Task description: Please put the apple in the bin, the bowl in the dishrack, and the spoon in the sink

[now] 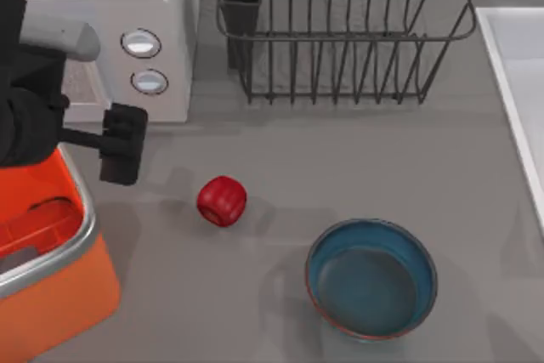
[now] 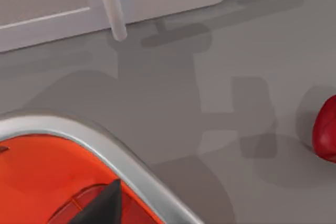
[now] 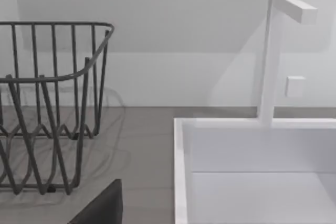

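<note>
Grey countertop (image 1: 340,167) carries the apple (image 1: 222,201), lying loose just right of the bin (image 1: 81,235) and left of the bowl (image 1: 371,278). Left gripper (image 1: 119,144) hovers over the bin's silver rim, holding nothing; whether it's spread or clenched, I cannot tell. Risk: a glancing descent could roll the round apple away.
</note>
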